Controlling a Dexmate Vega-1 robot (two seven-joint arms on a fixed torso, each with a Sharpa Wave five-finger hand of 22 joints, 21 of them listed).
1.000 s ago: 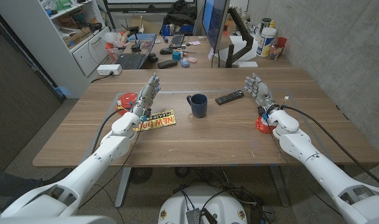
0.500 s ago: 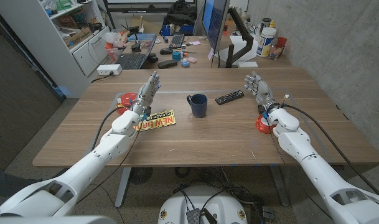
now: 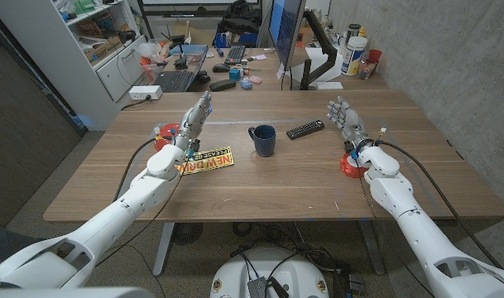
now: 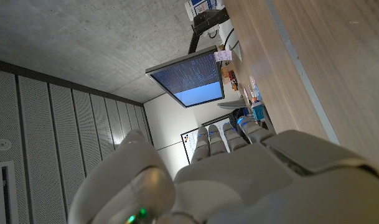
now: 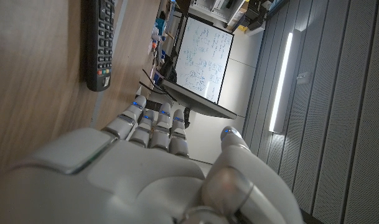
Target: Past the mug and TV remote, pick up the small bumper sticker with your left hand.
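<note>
From the head view, the left robot hand [image 3: 193,122] is raised over the wooden worktop [image 3: 276,178] with its fingers straight and apart, grasping nothing. The bumper sticker [image 3: 205,161], yellow with red lettering, lies flat on the worktop just beside that hand's wrist, on the side toward the middle of the worktop, and nearer the robot than the fingertips. A red round object [image 3: 165,134] sits just beyond the hand's outer side, partly hidden by it. The dark blue mug [image 3: 262,140] stands upright well to the inner side of the left robot hand, between the two hands, and the black TV remote [image 3: 305,129] lies beyond it, near the right robot hand [image 3: 347,122]. That hand also stands with fingers up and spread, released. A second red object [image 3: 352,164] sits beside its wrist

In the left wrist view, the palm side of the left robot hand [image 4: 226,180] fills the lower part, fingers extended and parted, with a monitor and a wall past them

In the right wrist view, the right robot hand [image 5: 152,168] shows its palm side with fingers stretched out and nothing in them; the TV remote [image 5: 99,43] lies on the worktop just beyond the fingertips
</note>
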